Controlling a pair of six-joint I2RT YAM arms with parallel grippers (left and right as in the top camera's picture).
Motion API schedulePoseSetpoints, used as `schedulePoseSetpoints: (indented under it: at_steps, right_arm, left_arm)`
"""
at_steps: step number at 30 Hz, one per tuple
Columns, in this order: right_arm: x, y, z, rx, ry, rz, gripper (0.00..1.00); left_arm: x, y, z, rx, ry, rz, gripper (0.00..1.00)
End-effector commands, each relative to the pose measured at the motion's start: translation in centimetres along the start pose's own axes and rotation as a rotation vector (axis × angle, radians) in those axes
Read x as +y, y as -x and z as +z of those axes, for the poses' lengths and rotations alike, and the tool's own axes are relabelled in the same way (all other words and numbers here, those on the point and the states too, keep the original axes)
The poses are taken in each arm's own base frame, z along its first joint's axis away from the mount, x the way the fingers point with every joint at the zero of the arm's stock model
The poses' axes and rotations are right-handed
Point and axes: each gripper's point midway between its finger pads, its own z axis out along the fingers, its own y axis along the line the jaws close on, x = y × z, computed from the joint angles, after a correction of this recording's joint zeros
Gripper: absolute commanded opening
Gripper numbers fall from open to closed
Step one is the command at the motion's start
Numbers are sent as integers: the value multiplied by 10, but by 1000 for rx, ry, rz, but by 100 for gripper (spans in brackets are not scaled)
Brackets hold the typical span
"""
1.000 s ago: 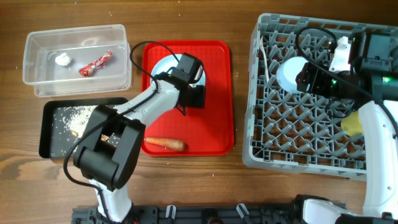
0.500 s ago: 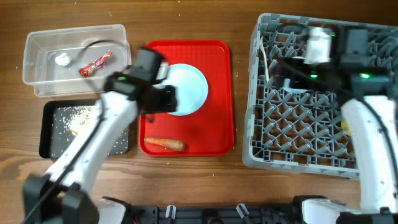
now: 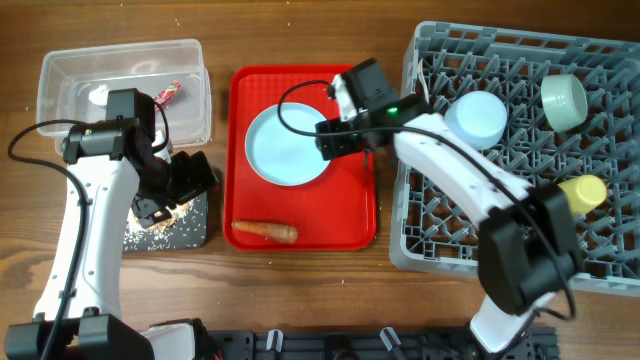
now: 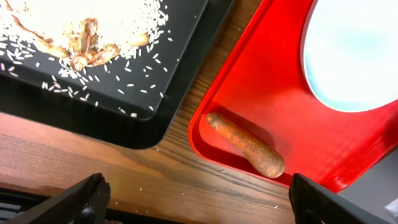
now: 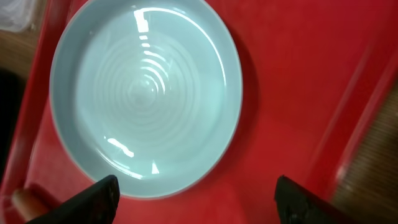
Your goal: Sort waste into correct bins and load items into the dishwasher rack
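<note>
A pale blue plate (image 3: 288,146) lies on the red tray (image 3: 350,215); it also shows in the right wrist view (image 5: 146,96) and the left wrist view (image 4: 354,53). A carrot (image 3: 265,231) lies at the tray's front; the left wrist view shows the carrot (image 4: 245,145) too. My left gripper (image 3: 190,182) is open and empty over the black tray of rice (image 3: 165,232), left of the carrot. My right gripper (image 3: 335,138) is open and empty, above the plate's right edge. The grey dishwasher rack (image 3: 420,210) holds a pale blue cup (image 3: 478,118), a green bowl (image 3: 564,102) and a yellow cup (image 3: 583,190).
A clear plastic bin (image 3: 55,75) at the back left holds a red wrapper (image 3: 168,93) and a white crumpled scrap (image 3: 97,95). The black tray (image 4: 124,112) holds rice and food scraps (image 4: 84,40). Bare wooden table shows in front of both trays.
My left arm has swung left and slightly toward me, off the red tray to the black tray. My right arm has swung left from the rack to the plate; cups and bowl now show in the rack.
</note>
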Motion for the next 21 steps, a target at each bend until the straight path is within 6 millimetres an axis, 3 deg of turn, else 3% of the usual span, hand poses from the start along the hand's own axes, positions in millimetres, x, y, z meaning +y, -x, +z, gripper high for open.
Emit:
schedulePoseSetpoints:
  at_steps: [1,5,7,13,14,17,19,21]
  right_arm:
    - [-5,-17,40,64,-55,72,73]
    - [-4,-26,60,91,-60,108,61]
    - [-6,-29,68,95,-70,154,44]
    - [-10,-34,73,109,-88,205,17]
    - [-12,-34,73,104,-104,231,8]
    - [-18,-29,70,90,-115,259,4]
    - [-23,-20,58,71,-116,271,4]
    - [-32,-2,32,5,-149,272,4]
  left_arm:
    - [1,0,-1,-4,-3,3,96]
    - [1,0,-1,-5,-3,4,97]
    - [1,0,-1,-5,-3,4,97]
    - [1,0,-1,-4,-3,4,97]
    - [1,0,-1,-4,-3,4,97]
    - [1,0,-1,-4,-3,4,98]
    - [1,0,-1,-4,-3,4,98]
    - [1,0,-1,-4,-3,4,99]
